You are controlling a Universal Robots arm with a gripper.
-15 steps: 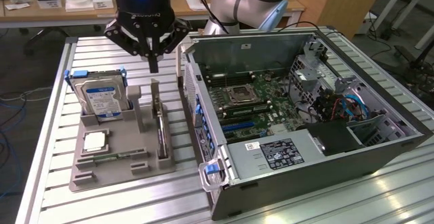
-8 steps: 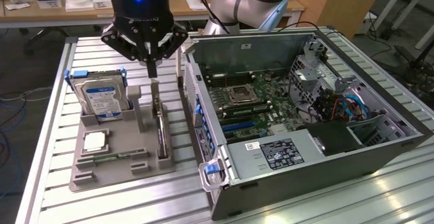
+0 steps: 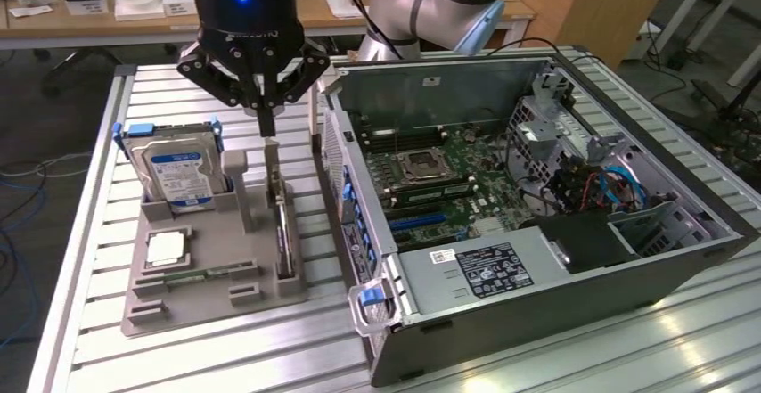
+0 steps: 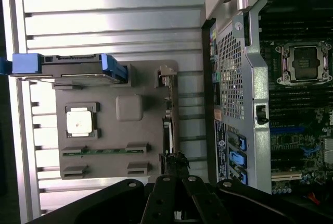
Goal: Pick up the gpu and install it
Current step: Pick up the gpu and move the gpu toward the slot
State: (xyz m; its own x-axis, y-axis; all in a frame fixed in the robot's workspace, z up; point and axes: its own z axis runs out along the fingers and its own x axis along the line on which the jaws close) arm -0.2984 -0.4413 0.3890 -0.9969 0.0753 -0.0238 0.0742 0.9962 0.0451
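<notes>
Black jointed tool [image 3: 264,131], its slim fingers pinched shut just above the top end of the gpu [image 3: 283,233], a thin card standing on edge in a slot of a matte grey moulded tray [image 3: 202,302] on the ribbed aluminium counter [image 3: 178,362], with the open steel computer case [image 3: 511,299] at the tray's 3 o'clock.

Even indoor light, glare on table [image 4: 114,23]

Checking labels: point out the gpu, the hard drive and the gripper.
gpu [image 3: 283,233], exterior view, card's upper edge.
hard drive [image 3: 181,179], exterior view, its label.
gripper [image 3: 265,126], exterior view, its lower tip.
</notes>
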